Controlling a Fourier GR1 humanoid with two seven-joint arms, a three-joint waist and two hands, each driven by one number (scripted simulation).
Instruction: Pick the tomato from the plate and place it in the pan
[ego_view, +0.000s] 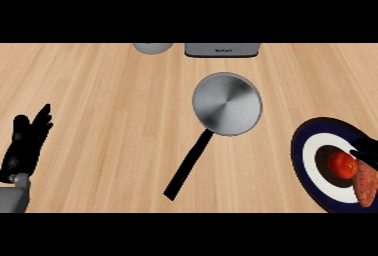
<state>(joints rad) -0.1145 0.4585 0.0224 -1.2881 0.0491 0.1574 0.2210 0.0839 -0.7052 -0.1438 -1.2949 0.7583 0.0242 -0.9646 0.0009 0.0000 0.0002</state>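
Resting at the view's left edge: left hand (26, 142), fingers straight, slightly apart, pointing up, holding nothing. Right hand (368, 154) is just a dark sliver at the right edge, over the plate (301, 150); can't tell its state. Tomato (342, 165) sits on the plate's dark centre, touching a reddish-brown item (367, 186) beside it. Pan (227, 103) is mid-desk (96, 90), nothing in it, with its black handle (188, 165) pointing toward the robot.

Pale wooden counter (96, 90), even light, grey boxy appliance (222, 49) at far edge, grey rounded object (153, 47) beside it
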